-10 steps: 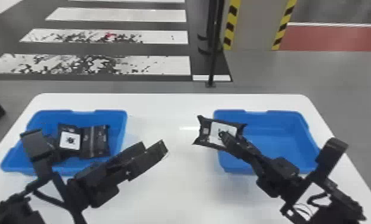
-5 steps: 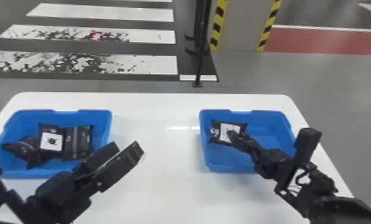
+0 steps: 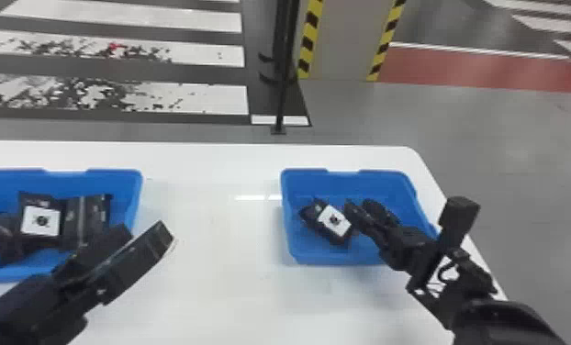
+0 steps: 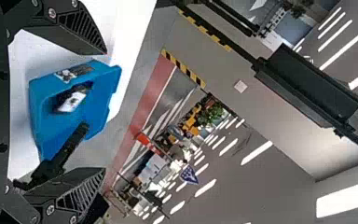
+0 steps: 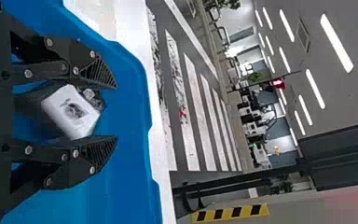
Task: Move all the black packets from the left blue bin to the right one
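Observation:
In the head view my right gripper is over the right blue bin, open, beside a black packet with a white label. The right wrist view has that packet lying between the parted fingers of the right gripper, inside the bin. My left gripper stands open at the near right corner of the left blue bin. Several black packets lie in that bin. In the left wrist view the left gripper has nothing between its fingertips; the right bin is farther off.
Both bins stand on a white table, with a stretch of tabletop between them. A dark pole rises from the floor behind the table's back edge.
The packet held by my right gripper came over the right bin's left side, went down into it and was let go. The head view has shifted to the right, and the right fingers have opened.

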Robot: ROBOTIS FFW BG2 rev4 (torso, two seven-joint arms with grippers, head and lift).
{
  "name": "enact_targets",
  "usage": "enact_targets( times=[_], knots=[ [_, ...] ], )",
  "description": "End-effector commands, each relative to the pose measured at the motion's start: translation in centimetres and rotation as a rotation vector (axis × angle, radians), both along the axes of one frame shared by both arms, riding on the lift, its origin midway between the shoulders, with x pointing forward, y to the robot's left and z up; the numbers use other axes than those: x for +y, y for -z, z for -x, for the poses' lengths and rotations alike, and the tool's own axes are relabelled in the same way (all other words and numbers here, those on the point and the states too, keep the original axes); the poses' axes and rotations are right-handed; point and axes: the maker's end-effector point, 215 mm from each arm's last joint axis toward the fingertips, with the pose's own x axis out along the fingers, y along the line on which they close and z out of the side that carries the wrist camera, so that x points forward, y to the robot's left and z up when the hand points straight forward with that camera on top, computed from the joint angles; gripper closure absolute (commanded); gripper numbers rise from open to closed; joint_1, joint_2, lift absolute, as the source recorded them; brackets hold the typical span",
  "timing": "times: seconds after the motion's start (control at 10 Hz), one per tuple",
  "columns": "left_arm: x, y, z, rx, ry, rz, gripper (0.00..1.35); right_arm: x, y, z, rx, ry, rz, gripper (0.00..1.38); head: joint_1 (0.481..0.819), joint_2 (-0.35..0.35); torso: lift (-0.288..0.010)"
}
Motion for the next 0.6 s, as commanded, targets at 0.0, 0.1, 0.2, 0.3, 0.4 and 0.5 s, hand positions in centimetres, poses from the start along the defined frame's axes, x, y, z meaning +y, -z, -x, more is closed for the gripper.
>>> enact_targets(
  times=[0.0, 0.1, 0.2, 0.3, 0.4, 0.5],
  knots=[
    [1.7, 0.7, -0.8, 0.002, -0.032, -0.063, 0.15, 0.8, -3.7, 2.8, -0.097, 0.023, 0.016, 0.13, 0.695, -0.151, -0.14],
    [2.7, 0.9, -1.3, -0.003, -0.054, -0.1, 0.15, 1.3, -5.5, 5.1, -0.143, 0.033, 0.03, 0.16, 0.695, -0.136, -0.14],
    [3.8, 1.0, -1.9, -0.009, -0.078, -0.134, 0.15, 1.9, -7.0, 7.3, -0.175, 0.039, 0.042, 0.17, 0.695, -0.116, -0.14],
    [5.1, 1.5, -2.4, -0.003, -0.108, -0.178, 0.16, 2.2, -8.0, 9.1, -0.193, 0.044, 0.062, 0.17, 0.695, -0.105, -0.14],
    [6.0, 2.0, -3.0, 0.002, -0.129, -0.209, 0.16, 2.5, -8.5, 10.7, -0.196, 0.046, 0.06, 0.17, 0.695, -0.081, -0.14],
    [7.3, 2.6, -3.5, 0.014, -0.156, -0.252, 0.16, 2.8, -9.1, 11.9, -0.2, 0.045, 0.064, 0.17, 0.695, -0.058, -0.14]
  ],
)
